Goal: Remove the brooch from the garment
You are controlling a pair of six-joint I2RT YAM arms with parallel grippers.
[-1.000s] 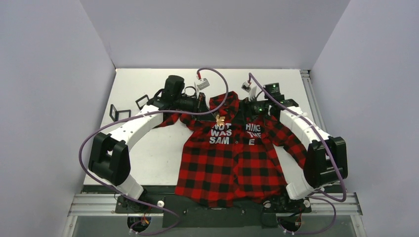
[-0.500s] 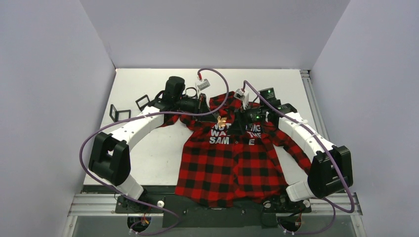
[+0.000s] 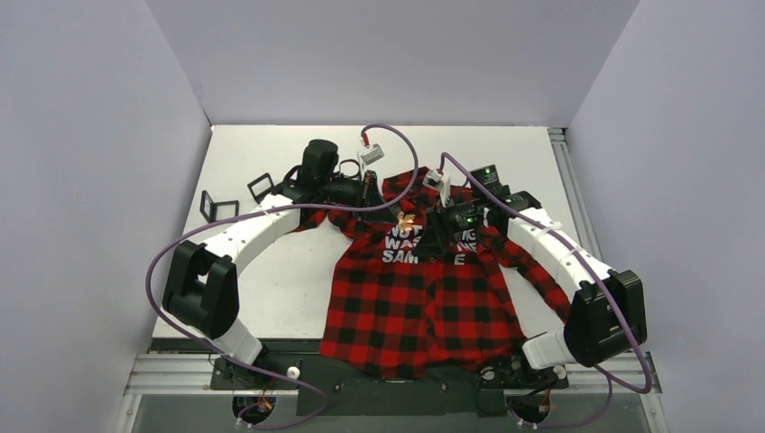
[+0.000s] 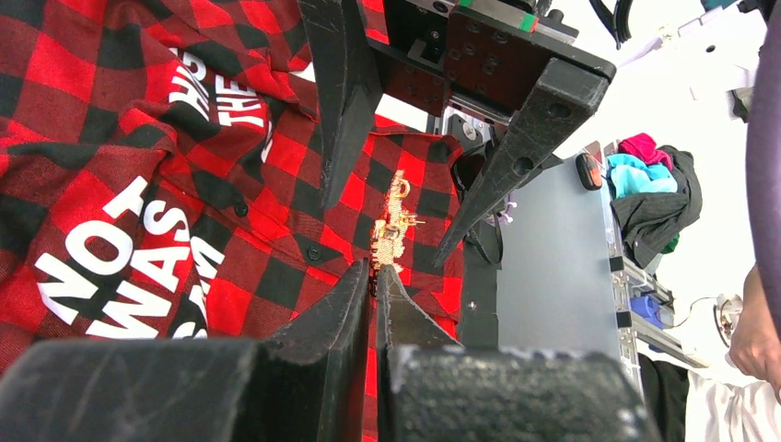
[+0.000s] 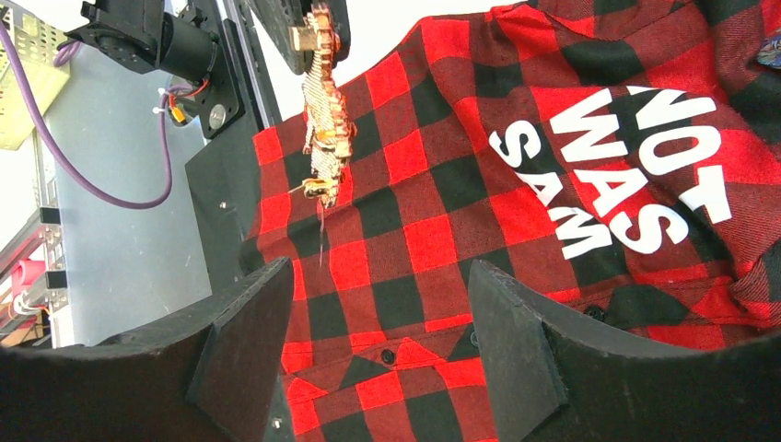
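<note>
Right tool (image 5: 382,267) nearer now; spread just short of brooch (image 5: 322,120) (left tool (image 4: 373,269) pinching it)

There is one garment (image 3: 424,298), one brooch (image 3: 405,219) and one table (image 3: 271,271). Arms number two, the left arm (image 3: 244,230) and the right arm (image 3: 559,244), each with one tool: the left tool (image 4: 373,269) and the right tool (image 5: 378,272). Purple cables number two, the left cable (image 3: 394,133) and the right cable (image 3: 460,170). Small black frames number two, the nearer frame (image 3: 207,207) and the farther frame (image 3: 259,186).
</note>
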